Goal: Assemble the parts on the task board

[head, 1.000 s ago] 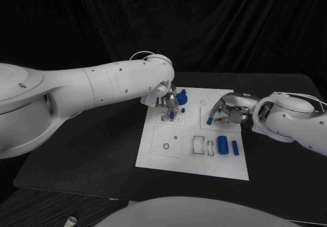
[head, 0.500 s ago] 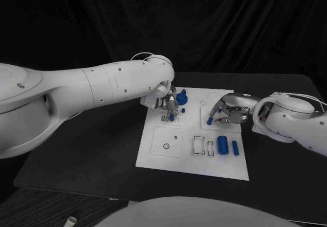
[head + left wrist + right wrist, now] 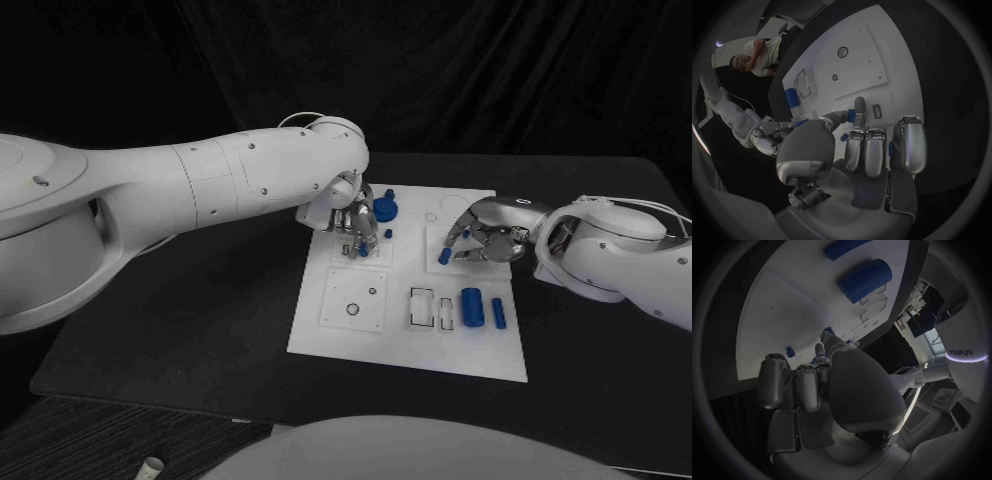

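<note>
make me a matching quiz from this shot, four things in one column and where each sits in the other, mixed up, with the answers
Things
1. left hand
2. right hand
3. thick blue cylinder
4. thin blue pin

Places
A. lying nearest the board's right edge
B. over the board's far left part
C. lying just left of the thin pin
D. over the board's far right part

Pairs: 1-B, 2-D, 3-C, 4-A
</note>
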### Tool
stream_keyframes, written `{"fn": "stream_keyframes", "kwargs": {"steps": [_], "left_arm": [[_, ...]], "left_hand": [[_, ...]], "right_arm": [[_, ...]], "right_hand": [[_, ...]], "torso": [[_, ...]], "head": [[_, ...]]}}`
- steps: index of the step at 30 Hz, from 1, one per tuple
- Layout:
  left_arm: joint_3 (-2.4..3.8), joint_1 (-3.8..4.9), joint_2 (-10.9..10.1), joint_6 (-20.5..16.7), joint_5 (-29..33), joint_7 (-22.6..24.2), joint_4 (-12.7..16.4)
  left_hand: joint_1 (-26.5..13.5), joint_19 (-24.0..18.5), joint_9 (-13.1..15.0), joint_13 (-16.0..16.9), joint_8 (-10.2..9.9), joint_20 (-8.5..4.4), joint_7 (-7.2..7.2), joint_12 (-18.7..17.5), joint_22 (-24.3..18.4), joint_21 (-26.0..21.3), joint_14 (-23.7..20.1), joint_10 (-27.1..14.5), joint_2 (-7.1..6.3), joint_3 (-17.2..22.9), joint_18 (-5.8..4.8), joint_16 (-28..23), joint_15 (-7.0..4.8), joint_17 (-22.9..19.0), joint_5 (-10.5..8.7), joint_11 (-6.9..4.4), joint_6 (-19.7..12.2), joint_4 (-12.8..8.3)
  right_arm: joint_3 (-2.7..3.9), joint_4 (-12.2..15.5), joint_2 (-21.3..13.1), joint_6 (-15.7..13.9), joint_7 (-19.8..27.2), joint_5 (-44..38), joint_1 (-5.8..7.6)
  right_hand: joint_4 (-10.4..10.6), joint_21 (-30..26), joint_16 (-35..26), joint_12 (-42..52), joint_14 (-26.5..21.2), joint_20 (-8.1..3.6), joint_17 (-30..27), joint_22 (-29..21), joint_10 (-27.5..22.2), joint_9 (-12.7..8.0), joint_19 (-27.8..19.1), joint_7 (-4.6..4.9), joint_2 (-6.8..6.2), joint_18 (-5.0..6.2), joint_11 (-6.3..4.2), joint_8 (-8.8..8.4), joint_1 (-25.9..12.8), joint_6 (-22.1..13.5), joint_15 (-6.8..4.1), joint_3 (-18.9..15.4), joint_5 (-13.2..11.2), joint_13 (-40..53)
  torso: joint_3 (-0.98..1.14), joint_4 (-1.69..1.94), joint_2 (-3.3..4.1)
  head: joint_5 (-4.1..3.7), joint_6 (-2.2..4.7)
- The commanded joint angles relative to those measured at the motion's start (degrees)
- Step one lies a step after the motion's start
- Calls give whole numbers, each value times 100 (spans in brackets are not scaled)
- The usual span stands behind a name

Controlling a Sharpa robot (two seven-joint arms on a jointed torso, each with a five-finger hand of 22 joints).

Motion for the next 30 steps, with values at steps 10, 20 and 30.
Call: {"fn": "stream_keyframes", "kwargs": {"steps": [10, 20, 30], "left_arm": [[-21, -36, 10, -31, 53, -267, -28], [-21, -38, 51, 34, 53, -310, -138], [-22, -40, 92, 76, 354, -391, -268]], "left_hand": [[382, 167, -43, 1506, -60, 23, -105, 15, 1129, -24, 605, 558, 384, 618, 103, 15, 22, 1510, 54, 15, 99, -589], [339, 170, -108, 1506, -135, 29, -105, 15, 1126, -48, 605, 558, 454, 674, 106, 15, 26, 1510, -161, 17, 128, -526], [326, 165, -122, 1506, -146, 29, -111, 15, 1120, -75, 605, 558, 460, 712, 111, 15, 24, 1510, -206, 14, 158, -537]], "right_arm": [[3, 7, 0, 64, -131, -34, -15], [3, 13, -1, 85, -162, -34, -15], [3, 21, -12, 114, -189, -34, -15]], "right_hand": [[-28, -58, -39, -62, 263, -8, 594, 1021, -61, -18, -70, -17, -22, 44, -17, -25, 39, -27, 23, 34, 46, 34], [-53, -96, -51, -81, 252, -11, 577, 1011, -80, -26, -90, -20, -5, 52, -22, -28, 65, -33, 19, 72, 74, 11], [-81, -140, -71, -103, 238, -14, 547, 998, -105, -32, -113, -18, 10, 62, -22, -27, 92, -32, 17, 112, 105, -18]], "torso": [[-1, 2, -2], [4, -3, 0], [7, -3, -3]], "head": [[8, -1], [11, -1], [8, -1]]}}
